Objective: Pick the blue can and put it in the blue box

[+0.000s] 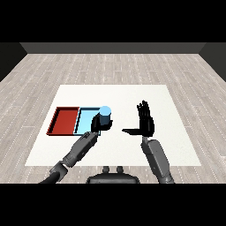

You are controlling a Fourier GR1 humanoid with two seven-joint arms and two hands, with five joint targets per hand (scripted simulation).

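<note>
Left hand [96,125] curled round blue can [104,117], can upright over blue tray's [84,118] right edge. My call: placing step. I'd shift can left, toward tray middle, lower it level, then uncurl. Right hand [145,122] fingers straight, thumb out, holding nothing, above desk [176,132] well right of can. Count: one can, two trays, red tray [65,120] left of blue, two hands.
</note>
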